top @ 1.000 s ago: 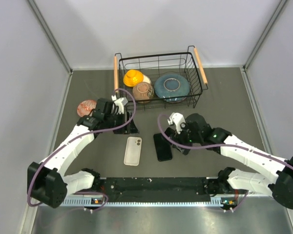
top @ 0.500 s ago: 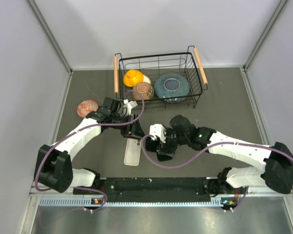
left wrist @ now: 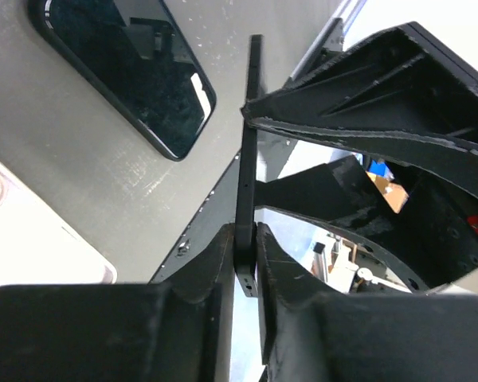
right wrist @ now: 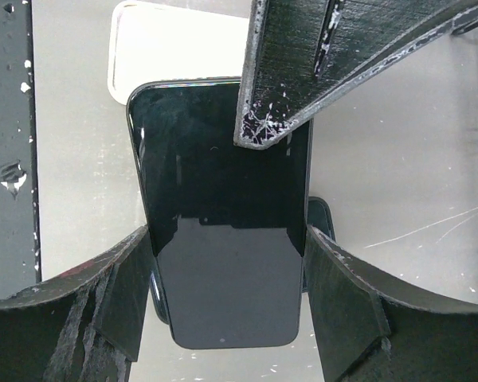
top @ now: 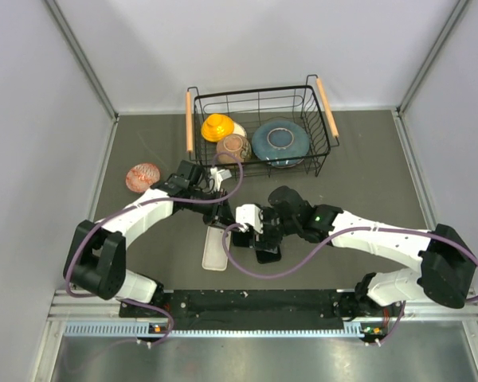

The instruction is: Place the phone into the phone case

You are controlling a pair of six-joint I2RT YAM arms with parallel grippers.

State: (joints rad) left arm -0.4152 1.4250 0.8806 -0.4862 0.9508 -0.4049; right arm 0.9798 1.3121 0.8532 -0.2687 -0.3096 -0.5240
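The phone (right wrist: 223, 270) is a black glossy slab held off the table, screen toward the right wrist camera. My right gripper (right wrist: 227, 239) is shut across its width, a finger pressed to each long side. My left gripper (left wrist: 244, 239) is shut on the thin edge of the same phone (left wrist: 248, 159), which is edge-on in the left wrist view. From above, both grippers (top: 223, 208) (top: 251, 227) meet just right of the white phone case (top: 215, 251). The case (right wrist: 175, 40) (left wrist: 40, 239) lies flat on the table with nothing in it.
A second dark glossy slab (left wrist: 127, 72) (top: 268, 253) lies on the table under the held phone. A wire basket (top: 255, 91) at the back holds an orange bowl (top: 217, 126), a brown bowl (top: 233, 147) and a blue plate (top: 279, 142). A reddish dish (top: 141, 175) sits left.
My right arm swung left toward the case, carrying the phone. The left gripper moved right to meet it and shut on the phone's edge.
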